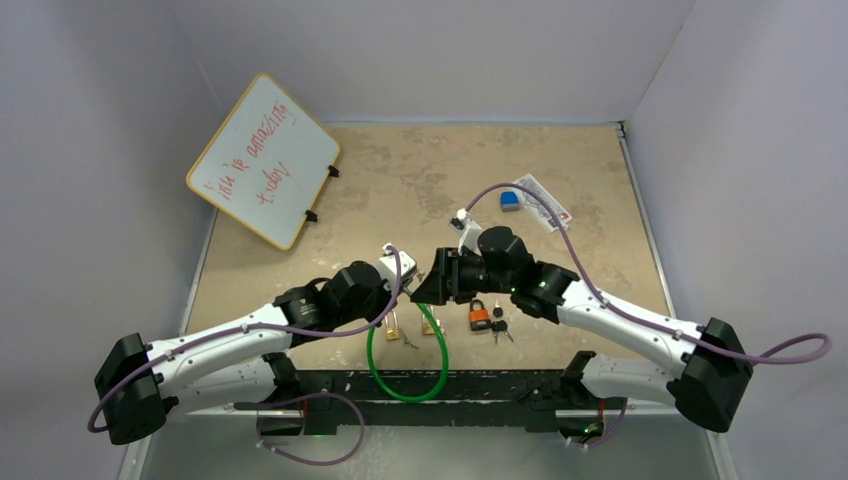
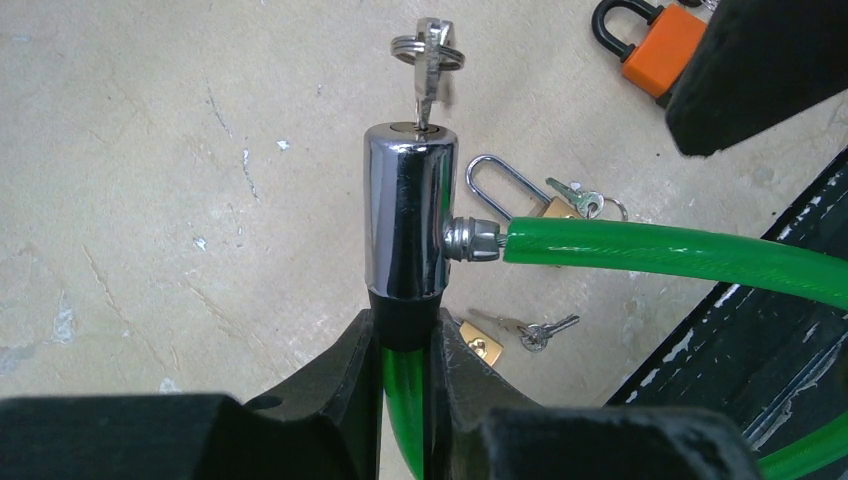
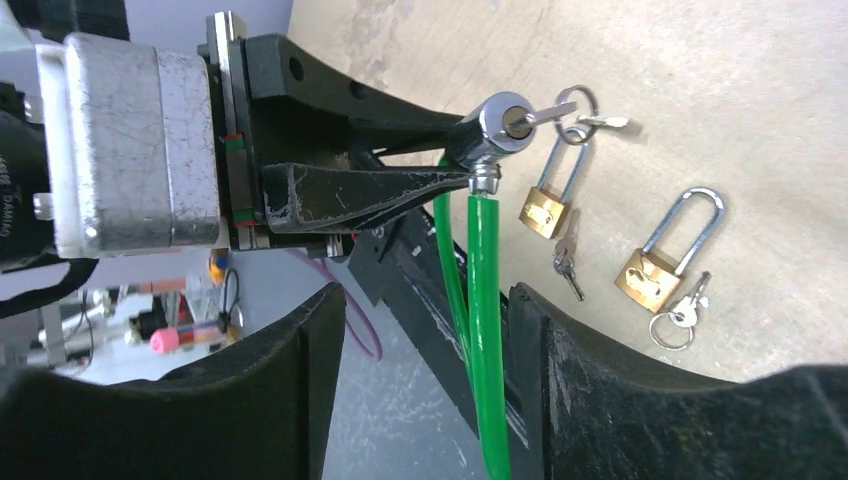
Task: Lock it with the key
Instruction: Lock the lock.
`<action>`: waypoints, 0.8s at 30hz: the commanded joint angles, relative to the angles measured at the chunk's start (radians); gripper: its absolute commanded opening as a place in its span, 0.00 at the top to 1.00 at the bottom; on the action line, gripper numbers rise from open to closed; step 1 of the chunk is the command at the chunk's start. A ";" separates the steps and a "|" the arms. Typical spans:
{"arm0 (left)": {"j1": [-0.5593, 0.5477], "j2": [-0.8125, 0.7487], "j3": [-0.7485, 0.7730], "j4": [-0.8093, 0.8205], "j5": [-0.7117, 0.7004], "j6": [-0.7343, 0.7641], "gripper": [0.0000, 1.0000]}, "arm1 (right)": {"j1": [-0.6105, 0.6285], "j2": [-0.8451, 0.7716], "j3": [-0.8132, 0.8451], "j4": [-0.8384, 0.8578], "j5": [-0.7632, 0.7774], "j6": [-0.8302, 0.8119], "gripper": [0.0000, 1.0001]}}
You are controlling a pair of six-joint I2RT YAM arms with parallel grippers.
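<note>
A green cable lock [image 2: 680, 255] ends in a chrome cylinder [image 2: 405, 215], and the key [image 2: 428, 70] with its ring stands in the keyhole at the cylinder's top. My left gripper [image 2: 405, 340] is shut on the black neck just below the cylinder. In the right wrist view the cylinder [image 3: 497, 125] and key [image 3: 560, 112] sit ahead of my right gripper [image 3: 425, 330], which is open. The green cable [image 3: 487, 330] runs through its gap near one finger, ungripped. From above, both grippers meet over the cable loop [image 1: 405, 370].
Two brass padlocks with keys [image 3: 545, 212] [image 3: 652, 275] lie on the table beside the cable. An orange padlock [image 1: 480, 318] lies near the right arm. A whiteboard [image 1: 263, 160] leans at the back left, a blue eraser [image 1: 511, 200] at the back right.
</note>
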 commanded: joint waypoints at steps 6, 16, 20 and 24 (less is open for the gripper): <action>-0.002 -0.019 0.050 0.051 0.019 0.018 1.00 | -0.062 -0.018 0.053 -0.087 0.149 0.106 0.49; -0.001 -0.015 0.048 0.059 0.033 0.018 1.00 | -0.116 0.096 0.102 0.050 0.035 0.163 0.54; -0.001 -0.015 0.048 0.059 0.035 0.018 1.00 | -0.125 0.132 0.123 0.050 0.023 0.167 0.57; -0.001 -0.015 0.048 0.058 0.032 0.017 1.00 | -0.124 0.151 0.134 0.045 0.019 0.164 0.63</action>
